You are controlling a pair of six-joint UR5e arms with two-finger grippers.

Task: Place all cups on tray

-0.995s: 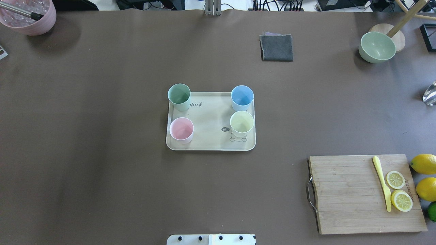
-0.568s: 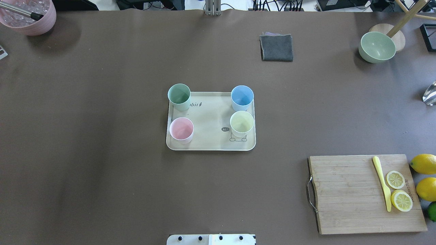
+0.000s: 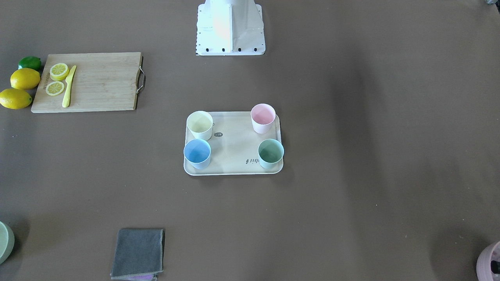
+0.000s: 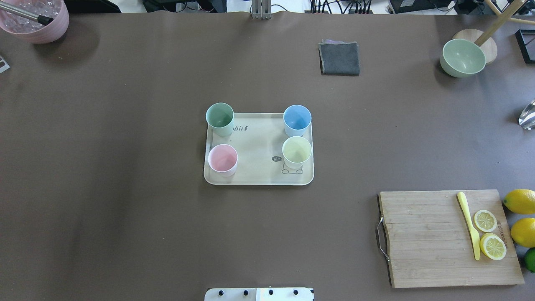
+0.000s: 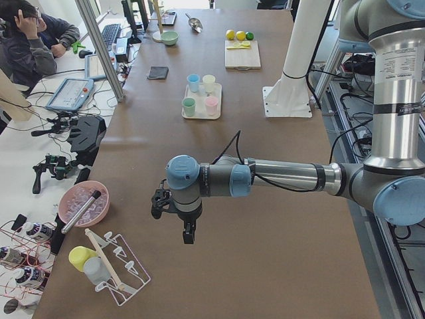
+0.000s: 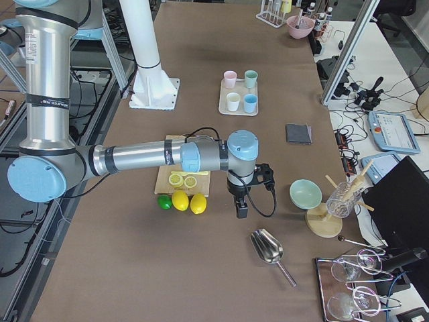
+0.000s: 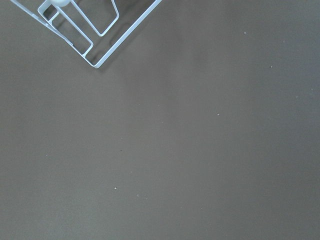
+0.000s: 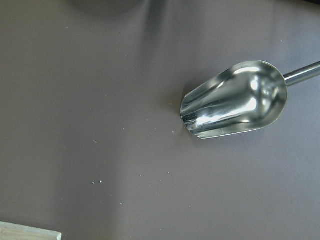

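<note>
Left tool (image 5: 188, 237): seen only from the side camera, can't tell if the fingers are spread or pressed together. It points down over bare brown desk (image 4: 125, 167), nothing under it. Its wrist camera shows only desk plus one corner of the white wire rack (image 7: 95, 35). That rack is just beside the tool, and the pink ribbed pot (image 5: 83, 203) is a bit further out.

Right tool (image 6: 240, 212): same, side view only, finger state not readable. It points down over the desk. The metal scoop (image 8: 235, 99) is near it, lying on the desk and not touched. Two lemons (image 6: 189, 201) and a lime (image 6: 164, 202) are just beside it on the robot's side. The sage bowl (image 6: 306, 193) is near on the other side. The cutting board (image 4: 426, 238) with lemon slices is past the lemons.

Tray (image 4: 259, 182): mid-desk, between the two tools and well apart from both. All four cups are upright on it, one per corner, none touching.
- green cup (image 4: 220, 118) and pink cup (image 4: 222, 159): on the side toward the left tool.
- blue cup (image 4: 297, 119) and yellow cup (image 4: 296, 151): on the side toward the right tool.
- pink and yellow sit in the corners nearer the robot base, green and blue in the far ones.
</note>
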